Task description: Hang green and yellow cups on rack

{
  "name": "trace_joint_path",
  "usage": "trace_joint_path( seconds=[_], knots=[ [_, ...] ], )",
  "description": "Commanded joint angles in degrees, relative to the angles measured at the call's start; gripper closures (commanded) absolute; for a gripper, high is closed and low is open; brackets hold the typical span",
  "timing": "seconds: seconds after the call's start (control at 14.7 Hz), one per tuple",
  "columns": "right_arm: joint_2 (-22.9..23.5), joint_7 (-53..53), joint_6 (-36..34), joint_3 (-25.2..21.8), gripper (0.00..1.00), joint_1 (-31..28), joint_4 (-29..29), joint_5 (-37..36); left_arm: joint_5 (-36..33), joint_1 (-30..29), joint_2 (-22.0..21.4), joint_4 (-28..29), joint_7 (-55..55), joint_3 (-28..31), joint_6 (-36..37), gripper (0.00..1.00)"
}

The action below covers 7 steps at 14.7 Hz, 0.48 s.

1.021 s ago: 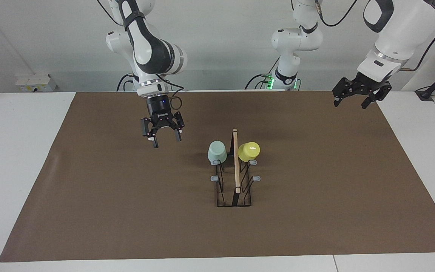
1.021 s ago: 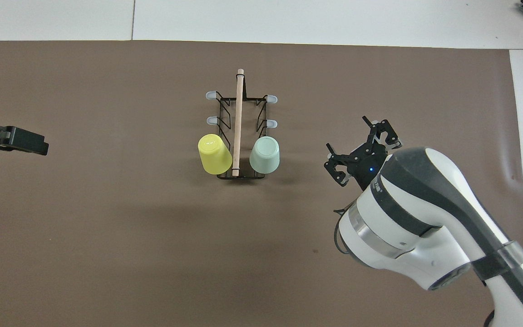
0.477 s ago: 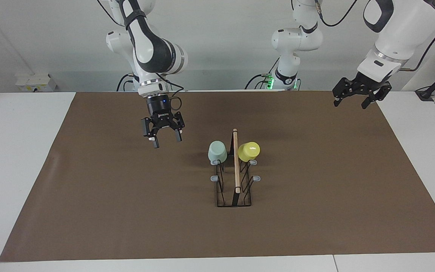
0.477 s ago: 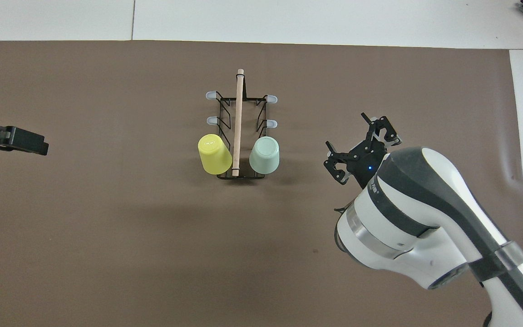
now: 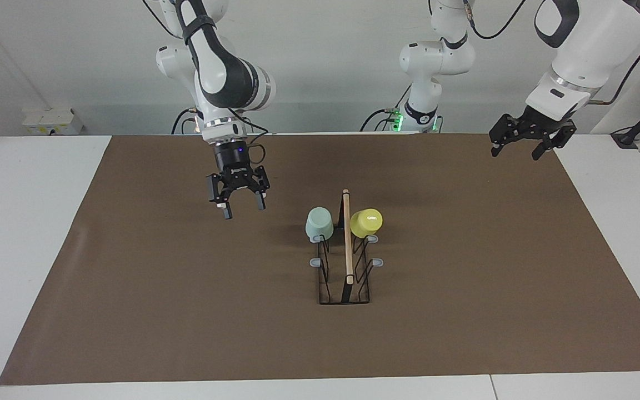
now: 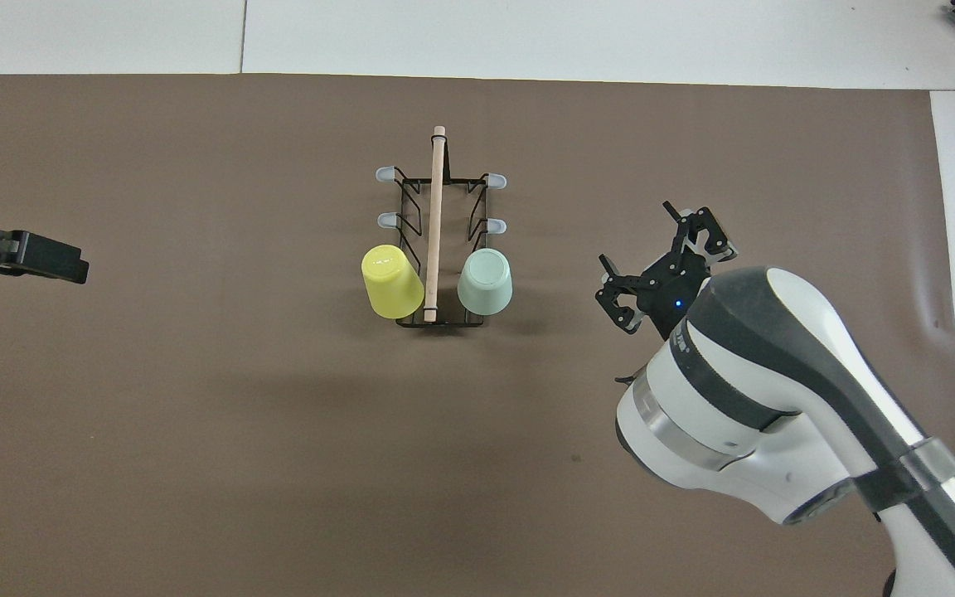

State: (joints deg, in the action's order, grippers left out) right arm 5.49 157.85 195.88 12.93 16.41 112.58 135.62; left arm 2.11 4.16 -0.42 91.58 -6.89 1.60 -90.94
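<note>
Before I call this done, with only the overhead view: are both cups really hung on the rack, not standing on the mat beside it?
Observer: Yes. The green cup and yellow cup sit upside down on the prongs of the rack, raised off the mat.
Operator: Is the right gripper touching down?
Observer: No, the right gripper hangs open above the mat, empty.
Operator: And the left?
Observer: The left gripper hangs open, empty, over the mat's left side.

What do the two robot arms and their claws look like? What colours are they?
Both arms are chunky and rounded, with glossy white shells, black bands at the joints and silver rings at the wrists. Thin black cables loop along them. Each ends in a black, skeleton-like end effector with two fingers: the right end effector shows a small blue light just above it, and the left end effector hangs from a white wrist.
</note>
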Motion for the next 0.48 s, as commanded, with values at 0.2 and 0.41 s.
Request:
trace_joint_path(
  seconds=[0.2, 0.41],
  knots=[
    [0.2, 3.2, 0.3, 0.3, 0.00, -1.6, -1.9, 12.8, 0.5, 0.8, -0.8, 0.9, -0.2, 0.9, 0.3, 0.00],
    [0.2, 1.5, 0.3, 0.3, 0.00, -2.1, -2.1, 13.0, 0.5, 0.8, -0.8, 0.9, -0.2, 0.9, 0.3, 0.00]
  ],
)
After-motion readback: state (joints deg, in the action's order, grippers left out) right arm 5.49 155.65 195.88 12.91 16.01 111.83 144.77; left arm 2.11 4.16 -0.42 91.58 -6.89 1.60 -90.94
